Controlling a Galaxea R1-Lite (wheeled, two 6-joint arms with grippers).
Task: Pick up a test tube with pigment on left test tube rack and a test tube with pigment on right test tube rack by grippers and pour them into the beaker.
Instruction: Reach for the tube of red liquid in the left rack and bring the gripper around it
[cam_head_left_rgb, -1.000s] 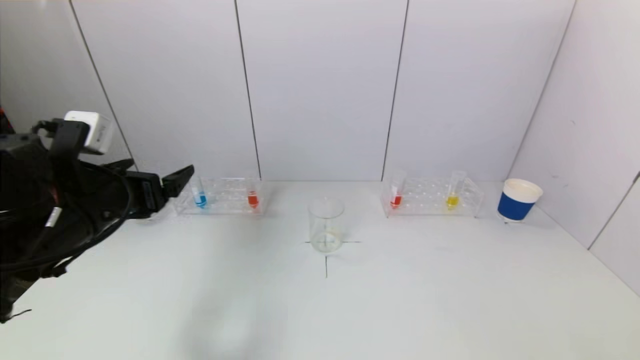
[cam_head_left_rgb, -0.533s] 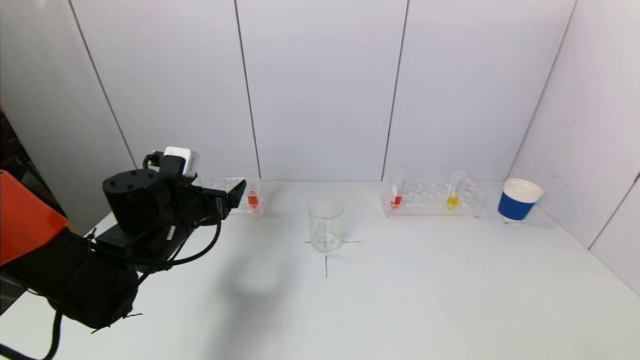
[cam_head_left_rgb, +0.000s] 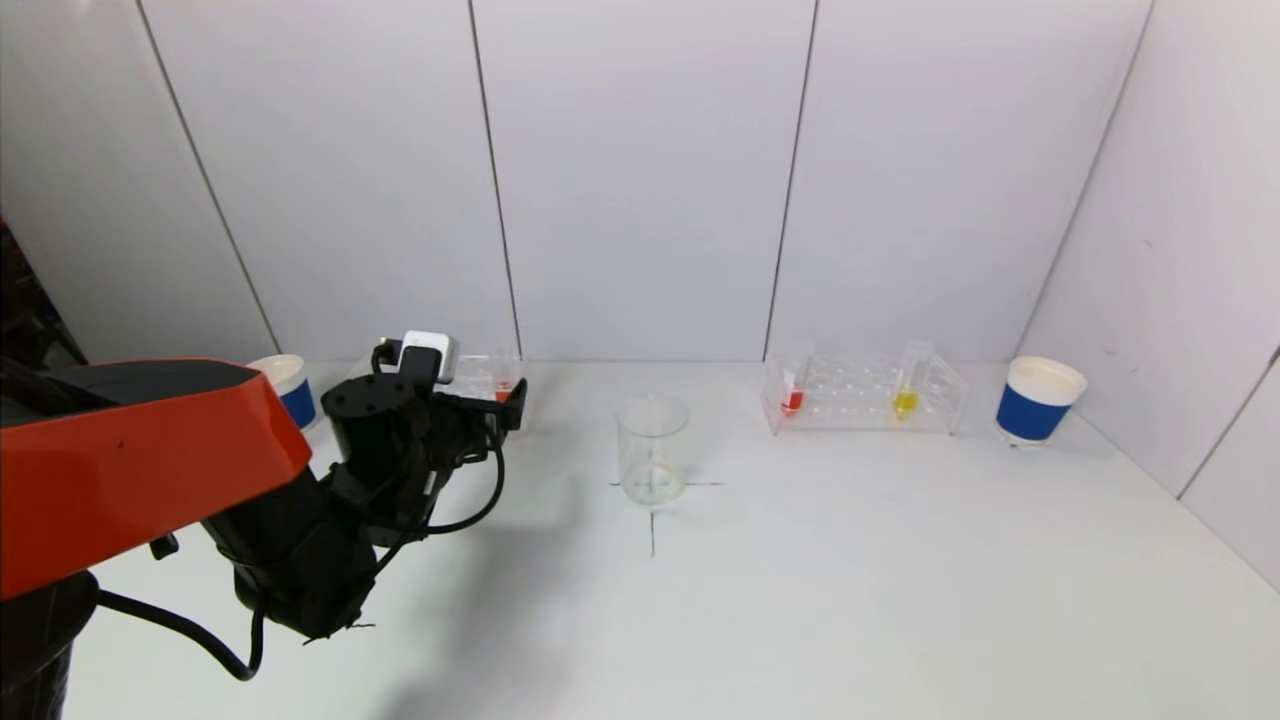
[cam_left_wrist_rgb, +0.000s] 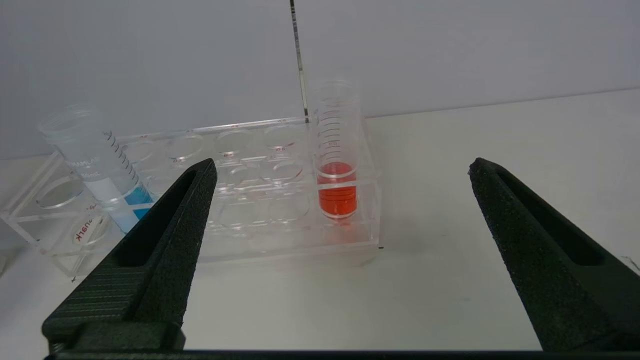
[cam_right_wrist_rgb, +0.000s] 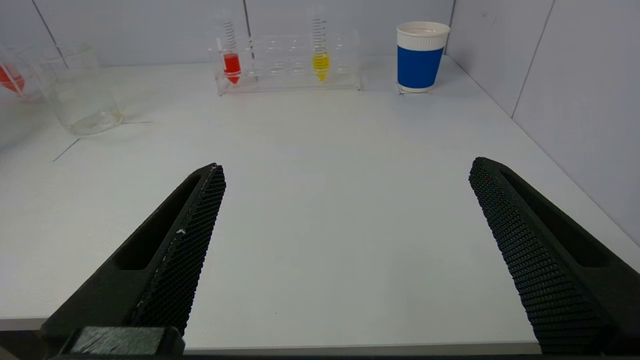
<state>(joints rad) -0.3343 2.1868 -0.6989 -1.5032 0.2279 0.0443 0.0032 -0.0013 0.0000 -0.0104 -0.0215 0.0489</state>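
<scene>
Left gripper (cam_left_wrist_rgb: 340, 170): its jaws are wide open and hold nothing. It sits low over the desk (cam_head_left_rgb: 800, 580), right in front of the left rack (cam_left_wrist_rgb: 280, 200).

Red tube (cam_left_wrist_rgb: 336, 160): it stands up straight in the end hole of the left rack, on the side nearest the beaker (cam_head_left_rgb: 652, 450). It has red paint water at the bottom.

Which way from the jaws: the red tube is straight ahead, in line with the gap between the two jaws, and not yet inside it. The jaws do not touch it.

Long way of the tube: up and down. The jaws open side to side, so they can close across it.

Blue tube (cam_left_wrist_rgb: 100, 165): it leans in the far end of the same rack, partly behind one jaw.

Right gripper (cam_right_wrist_rgb: 345, 170): jaws wide open, empty, parked high above the front of the desk, well apart from the right rack (cam_head_left_rgb: 865, 395).

Right rack tubes: one red (cam_head_left_rgb: 793, 390), one yellow (cam_head_left_rgb: 907, 385), both standing in their holes.

Nearer arm: the left arm is much closer to its tube.

Next move, I think: go straight forward a little, then squeeze.

Watch out: a push too far could bump the rack.
</scene>
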